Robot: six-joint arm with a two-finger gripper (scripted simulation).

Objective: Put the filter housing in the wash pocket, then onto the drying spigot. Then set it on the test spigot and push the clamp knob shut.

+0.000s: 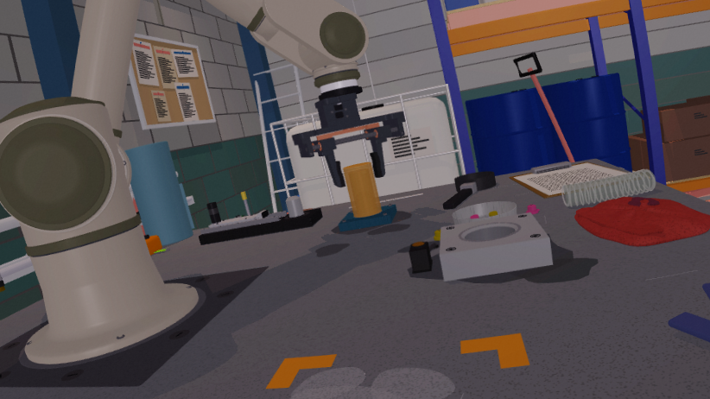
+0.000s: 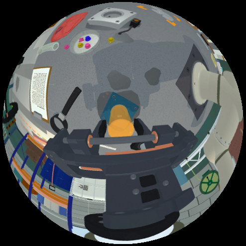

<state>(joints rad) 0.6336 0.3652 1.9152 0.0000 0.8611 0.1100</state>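
The filter housing (image 1: 363, 190) (image 2: 120, 121), an orange upright cylinder, stands on the blue square base of a spigot (image 1: 368, 219) (image 2: 119, 105) at the middle of the bench. My gripper (image 1: 358, 174) (image 2: 120, 129) is over the cylinder's top with its fingers on either side, open and holding nothing. The grey block with the round wash pocket (image 1: 495, 241) (image 2: 112, 17) sits nearer the front right, apart from the spigot. On the black rail (image 1: 261, 224) to the left stand a grey peg and a yellow-tipped knob.
A small black box with an orange top (image 1: 420, 255) sits beside the grey block. A white dish of coloured pieces (image 1: 483, 213), a black clamp tool (image 1: 469, 187), a clipboard (image 1: 566, 177), a coil spring (image 1: 609, 187) and a red cloth (image 1: 644, 218) fill the right side.
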